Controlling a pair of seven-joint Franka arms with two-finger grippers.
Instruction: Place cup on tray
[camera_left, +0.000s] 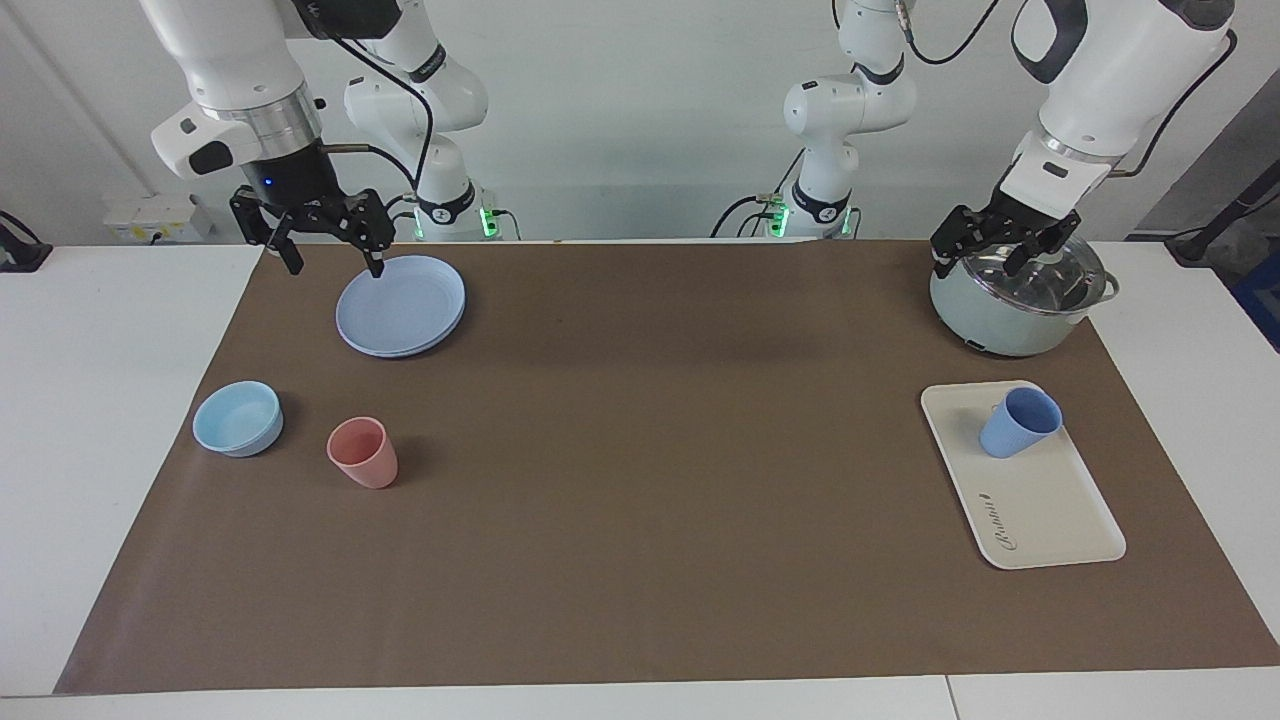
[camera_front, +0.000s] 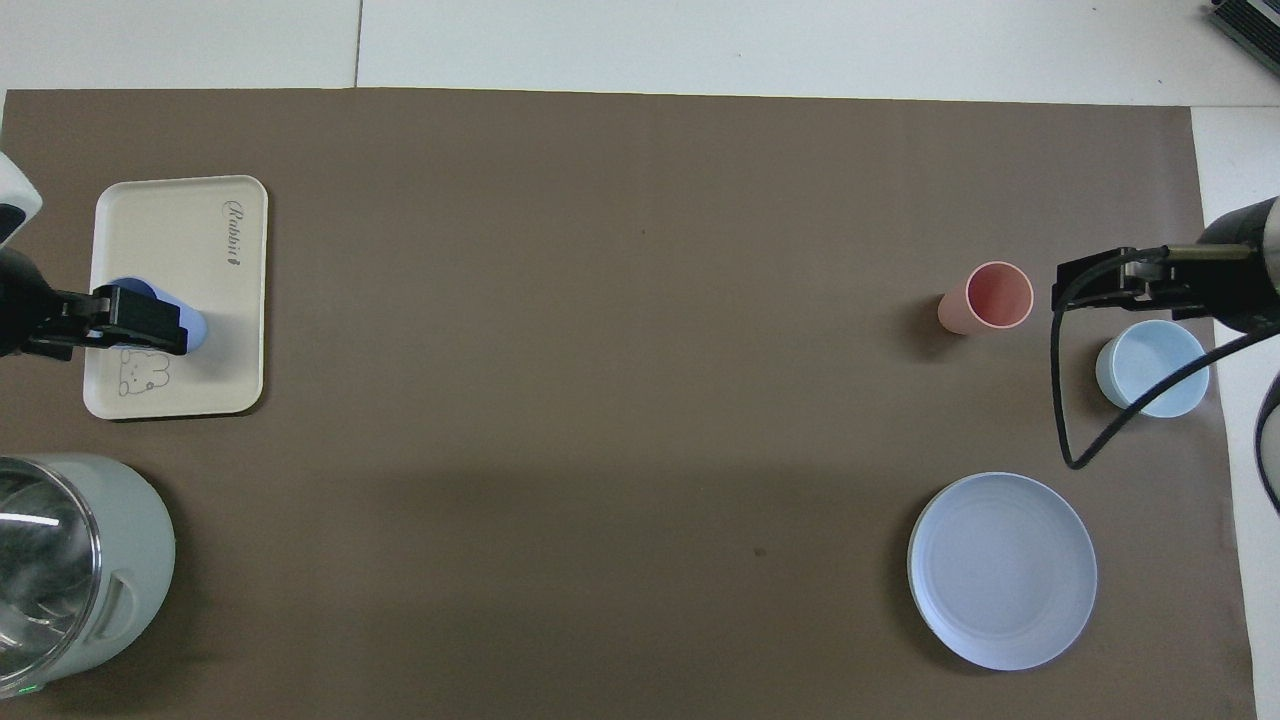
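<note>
On the tray (camera_left: 1040, 510), the cup (camera_left: 1018, 423) upright, mouth upward.

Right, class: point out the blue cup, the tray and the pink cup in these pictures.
blue cup (camera_left: 1018, 423), facing view, on its outer wall.
tray (camera_left: 1050, 510), facing view, on a bare part of its flat surface.
pink cup (camera_left: 364, 455), facing view, on its side wall under the rim.

I logged cup (camera_left: 1018, 422): smooth matt plastic | tray (camera_left: 1045, 510): smooth matt plastic | pot (camera_left: 1000, 320): glossy body, glass lid (camera_left: 1040, 275) | table cover (camera_left: 640, 480): matt brown paper
</note>
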